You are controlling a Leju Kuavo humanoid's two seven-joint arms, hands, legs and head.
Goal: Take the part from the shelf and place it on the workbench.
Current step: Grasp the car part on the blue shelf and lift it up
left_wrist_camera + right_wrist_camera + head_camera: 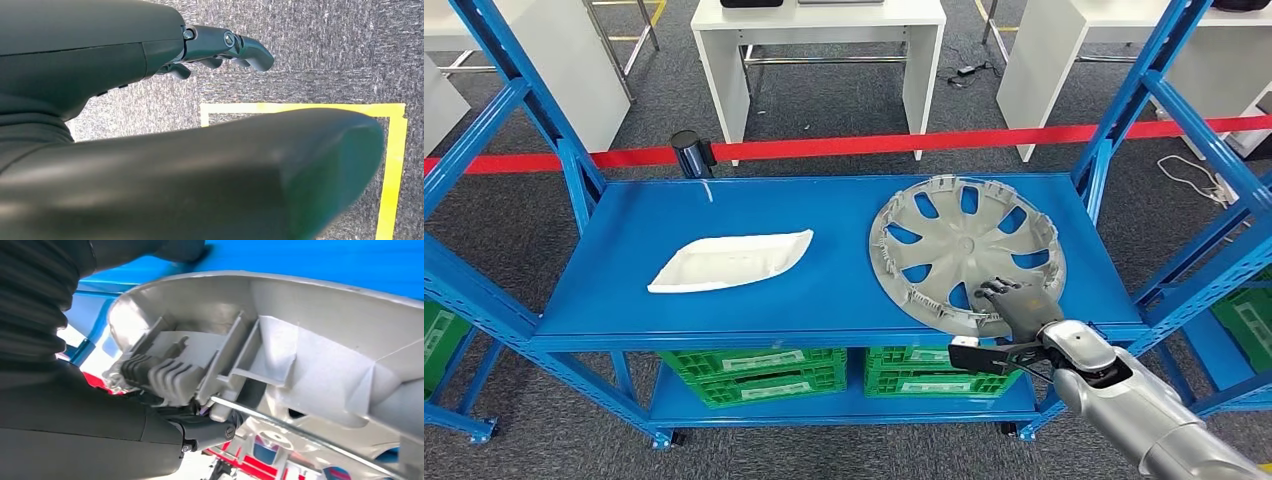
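Crates (754, 368) with white labels, writing unreadable

The head camera is looking forward and down from high up over the blue shelf (724, 290), taking in the grey wheel cover (964, 250) and the right hand (1022, 306) at its near rim. The right wrist camera is sitting very close against that same wheel cover (300, 340), sharing it with the head view. The left wrist camera is facing down past the left hand (225, 47) at grey carpet (325, 50) with yellow tape (395, 165).
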